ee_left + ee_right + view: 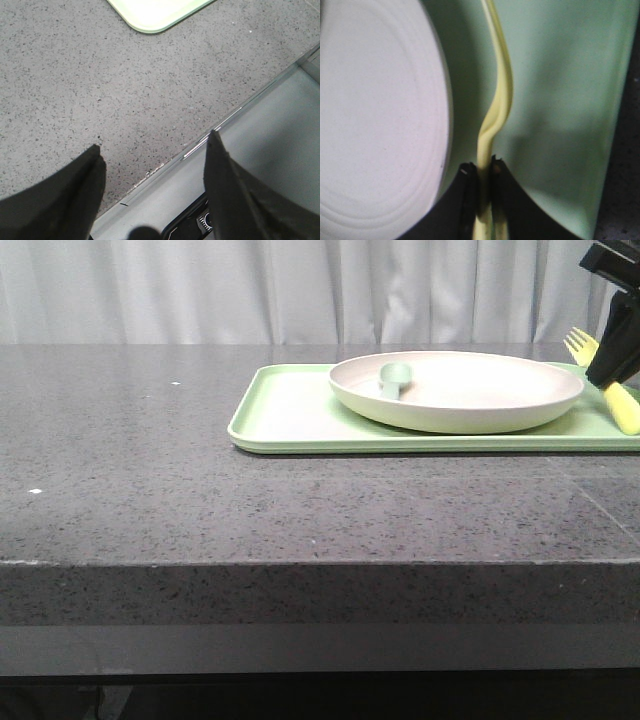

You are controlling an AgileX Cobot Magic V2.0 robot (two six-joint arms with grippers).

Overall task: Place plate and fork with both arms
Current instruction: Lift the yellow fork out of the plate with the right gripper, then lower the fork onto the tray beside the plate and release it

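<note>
Near: left gripper (152, 155), fingers spread wide and empty, over the speckled grey stone table (150, 440) by its front edge. Middle: flat light-green tray (290, 415), matte, rounded corners, carrying the cream-white plate (470, 390), shallow, raised rim; a small grey-green object (396, 378) lies in it. Far right: right gripper (482, 170) pinched narrowly on the pale-yellow fork (502, 95), tines raised, beside the plate above the tray. Risk: thin, smooth handle may pivot or slip on release, striking the plate rim.

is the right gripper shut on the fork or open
Shut on the fork. In the right wrist view the right gripper has its jaws pressed against the yellow handle, held over the green tray beside the plate.
</note>
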